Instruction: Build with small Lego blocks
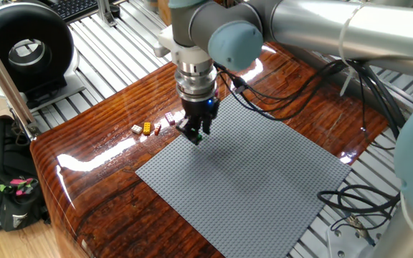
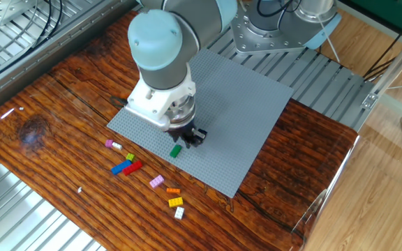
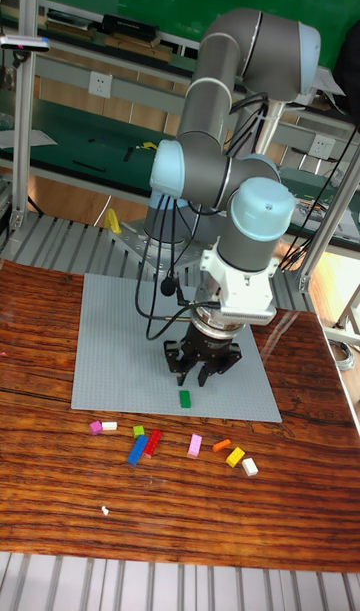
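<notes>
green brick (image 3: 185, 399) near baseplate (image 3: 110, 351) edge, end effector (image 3: 203, 375) above, open

Rises with wrist vertical. Gripper (image 3: 203, 370) points straight down, fingers (image 2: 199, 135) spread and holding nothing. Upper arm runs off toward 2 o'clock in one fixed view.

A robotics lab: aluminium framing (image 3: 22, 121), workbenches (image 3: 90, 156), trailing cables (image 1: 350, 201).

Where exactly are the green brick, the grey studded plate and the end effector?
green brick (image 2: 176, 150), the other fixed view, its top face.
grey studded plate (image 2: 250, 104), the other fixed view, bare middle.
end effector (image 3: 203, 373), tall fixed view, between its fingertips.
</notes>
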